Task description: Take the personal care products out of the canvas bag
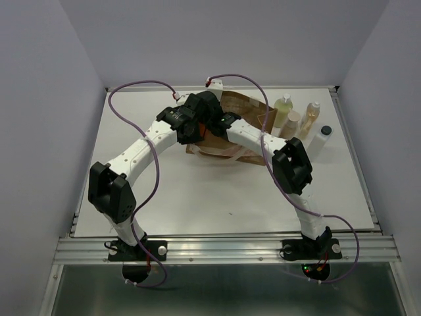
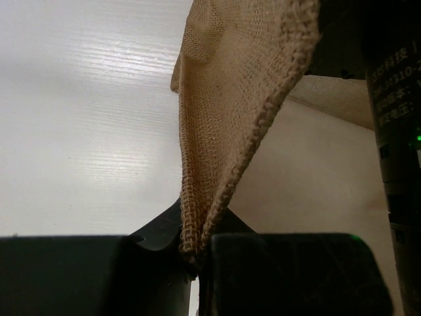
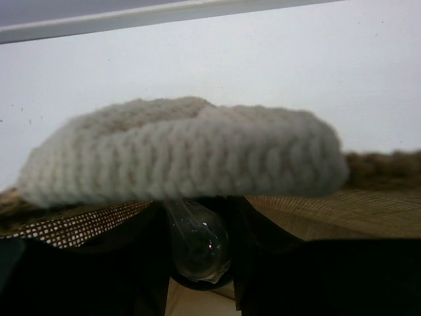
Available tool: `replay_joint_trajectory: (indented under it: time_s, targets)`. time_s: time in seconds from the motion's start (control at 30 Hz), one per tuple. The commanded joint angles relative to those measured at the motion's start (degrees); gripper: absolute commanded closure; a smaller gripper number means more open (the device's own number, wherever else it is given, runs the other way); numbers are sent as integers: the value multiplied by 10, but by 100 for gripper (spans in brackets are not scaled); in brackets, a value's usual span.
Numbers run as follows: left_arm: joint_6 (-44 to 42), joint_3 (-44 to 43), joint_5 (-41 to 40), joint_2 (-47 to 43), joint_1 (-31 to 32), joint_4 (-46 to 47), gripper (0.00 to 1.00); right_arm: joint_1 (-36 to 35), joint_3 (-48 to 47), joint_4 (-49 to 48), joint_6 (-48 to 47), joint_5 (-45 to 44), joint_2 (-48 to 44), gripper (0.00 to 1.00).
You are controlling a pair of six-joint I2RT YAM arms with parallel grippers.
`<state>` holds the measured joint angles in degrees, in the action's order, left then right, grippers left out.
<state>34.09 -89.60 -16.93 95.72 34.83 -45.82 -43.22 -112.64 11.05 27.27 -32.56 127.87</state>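
The canvas bag (image 1: pixel 247 106) lies at the back middle of the table, its tan weave filling the left wrist view (image 2: pixel 237 85). My left gripper (image 1: pixel 202 125) (image 2: pixel 194 253) is shut on the bag's woven rim and holds it up. My right gripper (image 1: pixel 222 126) (image 3: pixel 197 230) is at the bag's mouth under a white looped handle (image 3: pixel 184 148). It is shut on a bottle with a clear rounded top (image 3: pixel 196 253) inside the bag. Outside, to the bag's right, stand a yellow-green bottle (image 1: pixel 283 109), a beige bottle (image 1: pixel 291 123), an amber bottle (image 1: pixel 310 118) and a white dark-capped bottle (image 1: pixel 322 139).
The white table (image 1: pixel 164 197) has a raised rail along its right edge (image 1: pixel 358 164) and grey walls behind and beside it. Purple cables (image 1: pixel 131 92) loop over the left and back of the table. Both forearms meet above the bag.
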Motion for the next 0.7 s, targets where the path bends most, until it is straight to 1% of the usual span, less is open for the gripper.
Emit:
replay_joint_trajectory:
  time_s: [0.0, 0.1, 0.17, 0.3, 0.37, 0.47, 0.67]
  targets:
    - [-8, 7, 7, -18, 8, -20, 100, -10, -2, -38, -16, 31, -28, 99]
    - [-3, 3, 6, -12, 8, -23, 100, -10, -2, -38, -32, 63, -46, 99]
    - [-2, 1, 4, -10, 8, -23, 100, -10, 4, -37, -42, 73, -74, 99]
    - [4, -10, -3, -4, 8, -29, 100, 1, 49, -34, -40, 98, -138, 99]
    - [8, -14, -7, -1, 7, -31, 100, 9, 60, -24, -34, 97, -172, 99]
    - [11, -24, -12, 5, 6, -35, 100, 21, 72, -10, -48, 84, -198, 99]
    - [10, -49, -13, 19, 4, -41, 100, 32, 49, 12, -65, 84, -237, 99]
